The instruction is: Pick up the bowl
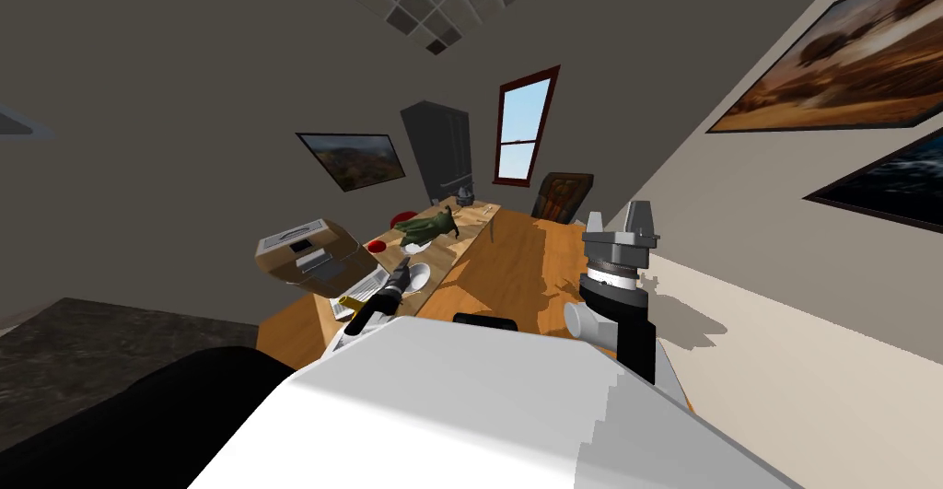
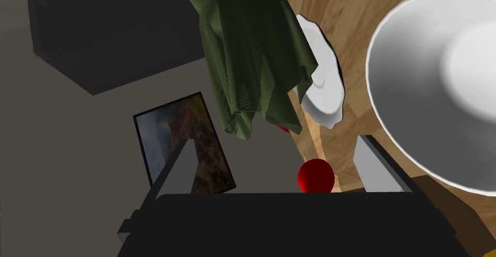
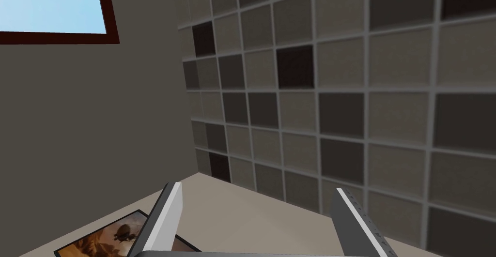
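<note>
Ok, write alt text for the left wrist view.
The left gripper, open, hovers beside a large white bowl on a wooden table. Beyond it: a scalloped white plate, a draped green cloth and a small red round thing.

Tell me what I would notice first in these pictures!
The big white bowl on the wooden table jumps out first, right beside the open left tool. Close by, a dark green cloth lies by a white plate, with a round red thing near the table's edge. The right tool is held up high on my right, open.
</note>
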Tool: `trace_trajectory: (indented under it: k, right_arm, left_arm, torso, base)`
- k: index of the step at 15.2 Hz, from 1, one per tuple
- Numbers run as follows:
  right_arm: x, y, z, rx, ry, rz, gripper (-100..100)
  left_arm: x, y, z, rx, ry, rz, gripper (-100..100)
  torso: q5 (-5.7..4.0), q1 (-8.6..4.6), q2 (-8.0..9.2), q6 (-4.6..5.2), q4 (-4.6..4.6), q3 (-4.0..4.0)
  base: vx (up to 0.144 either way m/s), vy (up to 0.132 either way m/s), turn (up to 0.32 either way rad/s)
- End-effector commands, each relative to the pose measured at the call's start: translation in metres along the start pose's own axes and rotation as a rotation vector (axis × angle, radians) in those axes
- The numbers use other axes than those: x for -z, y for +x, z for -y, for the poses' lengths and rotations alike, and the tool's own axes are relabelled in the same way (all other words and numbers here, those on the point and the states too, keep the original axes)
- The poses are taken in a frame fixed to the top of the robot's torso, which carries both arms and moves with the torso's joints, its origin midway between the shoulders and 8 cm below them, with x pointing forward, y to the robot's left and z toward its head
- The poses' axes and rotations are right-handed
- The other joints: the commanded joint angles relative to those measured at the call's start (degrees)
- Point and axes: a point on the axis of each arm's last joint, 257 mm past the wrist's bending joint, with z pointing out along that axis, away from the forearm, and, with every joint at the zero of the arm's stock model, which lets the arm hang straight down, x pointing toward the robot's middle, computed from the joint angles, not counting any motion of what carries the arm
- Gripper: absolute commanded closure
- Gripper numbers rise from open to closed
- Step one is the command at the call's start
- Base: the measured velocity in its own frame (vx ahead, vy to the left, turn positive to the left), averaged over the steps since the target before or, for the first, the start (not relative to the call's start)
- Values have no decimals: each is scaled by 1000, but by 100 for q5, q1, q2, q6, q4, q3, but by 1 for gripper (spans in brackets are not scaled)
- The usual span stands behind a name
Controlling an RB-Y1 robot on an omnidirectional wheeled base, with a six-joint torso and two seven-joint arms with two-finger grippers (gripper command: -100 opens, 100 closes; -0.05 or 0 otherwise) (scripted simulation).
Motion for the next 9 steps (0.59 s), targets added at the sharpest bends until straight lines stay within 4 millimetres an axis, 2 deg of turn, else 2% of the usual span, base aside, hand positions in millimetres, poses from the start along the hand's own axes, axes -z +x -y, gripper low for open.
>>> trace_trajectory:
  k: [1,2,3,4,6,7,8,9]
  right_arm:
    - [0,0,0,0,0,0,0]
    - [0,0,0,0,0,0,0]
    - [0,0,0,0,0,0,0]
    - [0,0,0,0,0,0,0]
    - [0,0,0,0,0,0,0]
    - [0,0,0,0,0,0,0]
    - [0,0,0,0,0,0,0]
    - [0,0,0,0,0,0,0]
  left_arm:
    - [0,-2,-9,3,-33,2,-100]
    - [4,-9,-26,13,-84,12,-100]
    - [4,-9,-31,13,-101,11,-100]
    - [8,-16,-45,25,-143,23,-100]
    - [9,-16,-51,25,-168,21,-100]
    - [14,-22,-68,38,-220,32,-100]
    - [15,-22,-71,39,-233,31,-100]
    - [21,-29,-85,53,-273,43,-100]
  torso:
    - [0,0,0,0,0,0]
    - [0,0,1,-1,0,0]
    - [0,0,-2,0,0,-1]
    - [0,1,-4,0,-1,-2]
    - [0,-2,-9,0,-2,-5]
    - [-1,-3,-8,-1,-2,-5]
    - [-1,-2,-7,0,-2,-4]
    - [0,-1,-7,0,-2,-4]
  base:
    - [21,-7,-24]
    - [32,-11,-60]
    - [38,-8,-55]
    - [51,-19,-67]
    - [44,-15,-32]
    - [39,-11,-39]
    - [38,-7,-43]
    - [52,-9,-56]
